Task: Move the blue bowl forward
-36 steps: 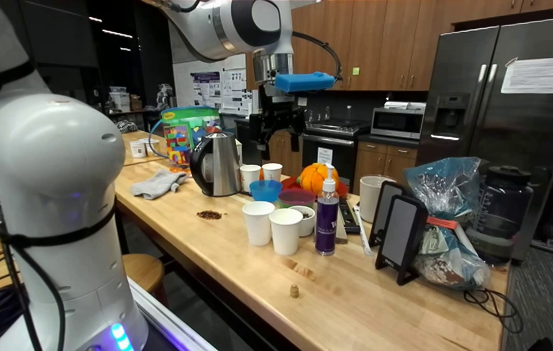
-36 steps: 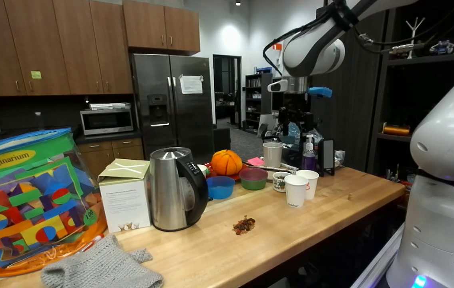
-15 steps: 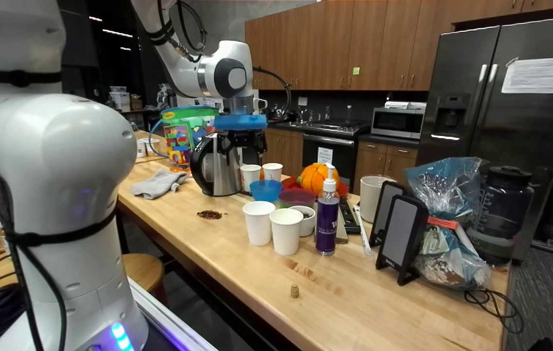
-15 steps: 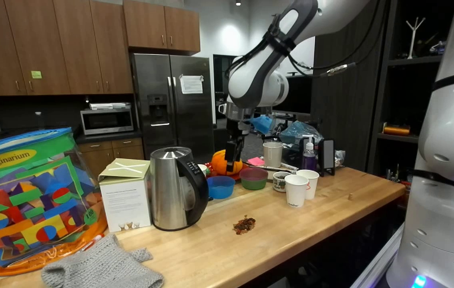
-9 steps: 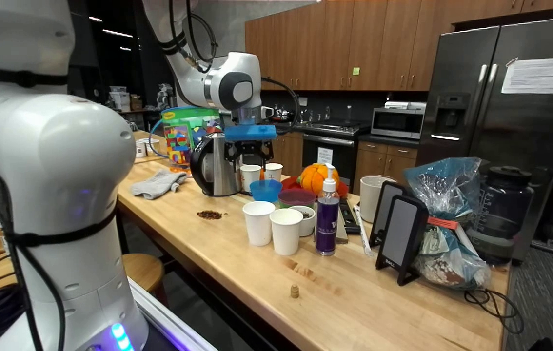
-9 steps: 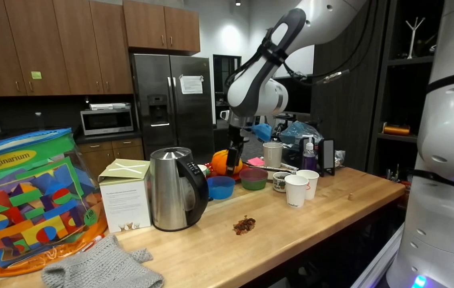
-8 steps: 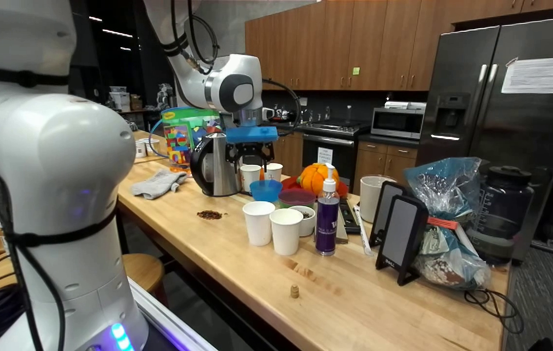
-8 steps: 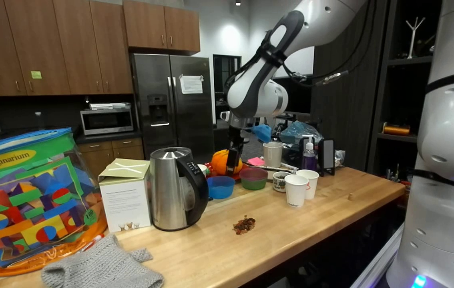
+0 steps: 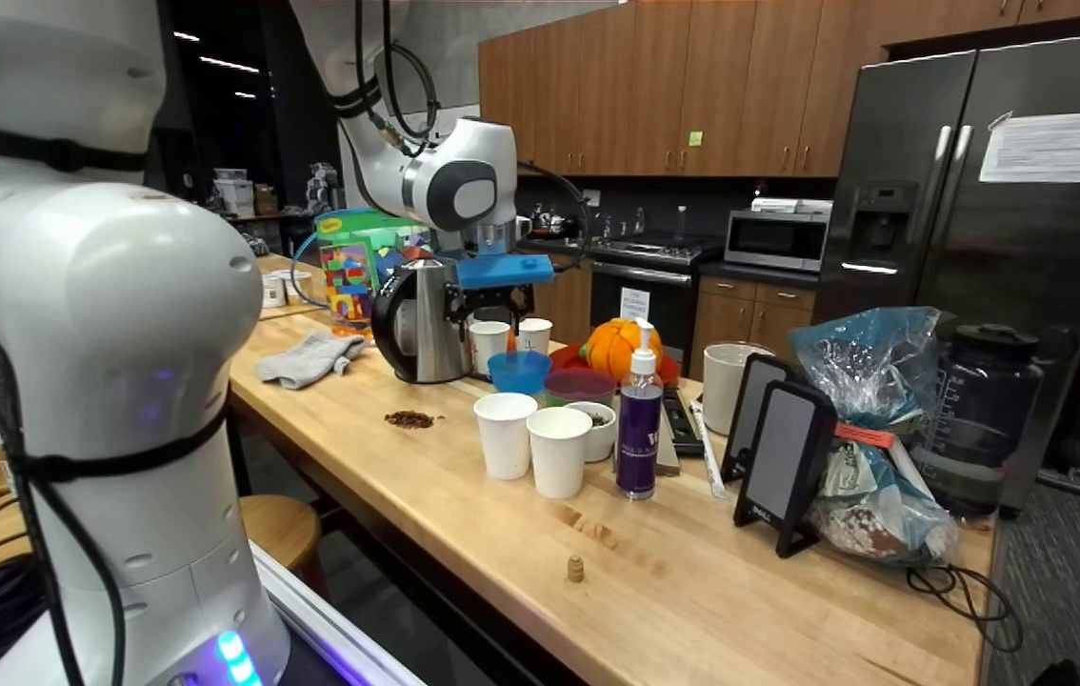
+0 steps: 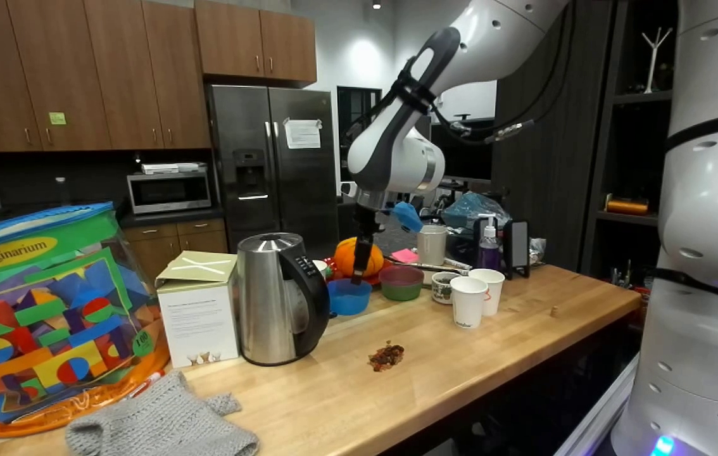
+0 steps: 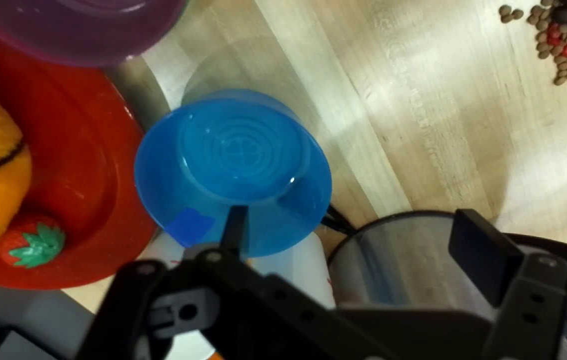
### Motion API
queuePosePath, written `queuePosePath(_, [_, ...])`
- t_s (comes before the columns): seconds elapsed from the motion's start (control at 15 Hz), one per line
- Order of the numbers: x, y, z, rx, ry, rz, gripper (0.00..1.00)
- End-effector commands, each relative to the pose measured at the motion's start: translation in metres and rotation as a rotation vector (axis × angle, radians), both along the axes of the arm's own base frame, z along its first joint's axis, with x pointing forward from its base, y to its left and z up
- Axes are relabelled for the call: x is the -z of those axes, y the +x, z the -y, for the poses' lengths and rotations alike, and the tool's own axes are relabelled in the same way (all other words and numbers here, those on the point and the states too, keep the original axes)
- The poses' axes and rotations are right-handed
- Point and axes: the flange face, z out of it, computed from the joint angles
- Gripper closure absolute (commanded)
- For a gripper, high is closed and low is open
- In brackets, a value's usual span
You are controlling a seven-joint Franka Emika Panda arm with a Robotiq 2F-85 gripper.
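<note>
The blue bowl (image 9: 518,372) is a translucent round bowl standing upright on the wooden table, and it also shows in an exterior view (image 10: 349,299). In the wrist view the blue bowl (image 11: 243,150) lies ahead of the jaws, with no contents visible. My gripper (image 11: 358,235) is open and holds nothing. In that view one of its fingers (image 11: 236,227) overlaps the near edge of the bowl and the other is over the kettle's side. In the exterior views the gripper (image 9: 487,326) hangs above and close to the bowl. I cannot tell whether a finger touches it.
The steel kettle (image 10: 270,297) stands close beside the bowl. A purple-green bowl (image 10: 401,282), a red plate (image 11: 71,165) with an orange pumpkin (image 10: 359,256), and paper cups (image 9: 489,345) crowd around it. A pile of small pieces (image 10: 386,356) lies toward the table's front edge.
My gripper has moved from above the cups to beside the kettle, and has come down to the blue bowl. The gripper stays open. The bowl has not moved.
</note>
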Motion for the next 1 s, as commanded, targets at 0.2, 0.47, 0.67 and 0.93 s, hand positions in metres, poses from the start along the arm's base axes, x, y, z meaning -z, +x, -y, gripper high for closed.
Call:
queuePosePath(0.2, [-0.002, 0.010, -0.019, -0.240, 0.015, 0.014, 0.00])
queuePosePath(0.47, [0.008, 0.005, -0.025, -0.343, -0.030, 0.002, 0.00])
queuePosePath(0.67, [0.017, 0.002, -0.029, -0.389, -0.135, 0.005, 0.00])
queuePosePath(0.93, [0.027, 0.002, -0.035, -0.436, -0.239, -0.007, 0.00])
